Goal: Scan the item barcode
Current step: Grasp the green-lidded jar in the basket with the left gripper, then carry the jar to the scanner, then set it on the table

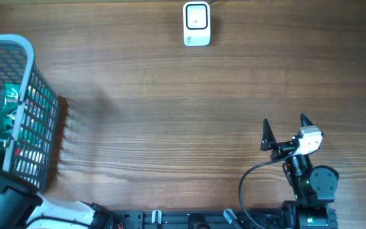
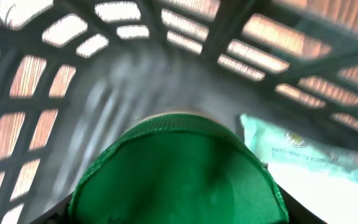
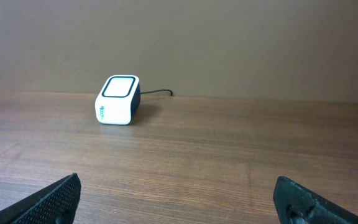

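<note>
- Basket (image 1: 25,46) of grey mesh stands at the left edge of the table (image 1: 170,114), and my left arm reaches into it from the near side.
- Through my left wrist camera the view is blurred: mesh walls on every side, and a green round-topped item (image 2: 179,168) fills the lower middle, right up against the lens.
- My left pincer (image 2: 169,216) shows only as dark slivers in the 2 bottom corners, either side of that green item; I cannot tell whether it is gripping the item.
- A pale printed packet (image 2: 303,155) lies just beside the green item, on its right, also inside the basket.
- From overhead, green wrappers (image 1: 5,108) show through the top of the basket.
- My right pincer (image 1: 285,121) is spread wide and holds nothing, its 2 fingers well apart above bare wood at the near right of the table.
- The white scanner (image 1: 196,24) sits at the far edge of the table, its cable trailing behind it, well apart from both the basket and my right pincer.
</note>
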`<state>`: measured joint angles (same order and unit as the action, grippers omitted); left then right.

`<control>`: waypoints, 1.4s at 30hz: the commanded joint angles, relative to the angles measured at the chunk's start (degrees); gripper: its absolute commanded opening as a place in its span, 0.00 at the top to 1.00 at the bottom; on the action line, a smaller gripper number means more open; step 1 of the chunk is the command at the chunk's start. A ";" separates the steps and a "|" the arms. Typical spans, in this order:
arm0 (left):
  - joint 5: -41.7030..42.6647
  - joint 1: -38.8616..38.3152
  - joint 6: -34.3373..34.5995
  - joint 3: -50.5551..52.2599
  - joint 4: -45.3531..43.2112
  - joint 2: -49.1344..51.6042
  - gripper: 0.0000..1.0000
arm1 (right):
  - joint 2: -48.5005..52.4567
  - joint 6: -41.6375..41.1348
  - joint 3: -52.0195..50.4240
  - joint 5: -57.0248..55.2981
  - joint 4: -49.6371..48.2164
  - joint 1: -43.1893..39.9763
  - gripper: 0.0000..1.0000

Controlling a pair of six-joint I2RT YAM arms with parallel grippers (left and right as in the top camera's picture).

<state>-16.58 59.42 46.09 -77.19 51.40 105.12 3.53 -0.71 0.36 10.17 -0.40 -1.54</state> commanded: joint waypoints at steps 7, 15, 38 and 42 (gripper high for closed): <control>6.54 -6.01 -0.92 -12.22 9.44 -11.91 0.44 | 0.09 0.68 -0.07 -0.72 -0.26 0.35 0.00; 14.69 -22.10 -0.92 -15.45 8.87 -33.97 0.43 | 0.09 0.70 -0.07 -0.72 -0.26 0.35 0.00; 20.57 -92.89 0.81 -15.45 5.42 -5.20 0.41 | 0.09 0.68 -0.07 -0.72 -0.26 0.35 0.00; 17.29 -99.89 -0.79 -15.39 6.56 0.85 0.39 | 0.09 0.70 -0.07 -0.72 -0.26 0.35 0.00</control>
<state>3.97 -37.36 46.57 -91.64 57.52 103.94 3.53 -0.71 0.36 10.15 -0.40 -1.54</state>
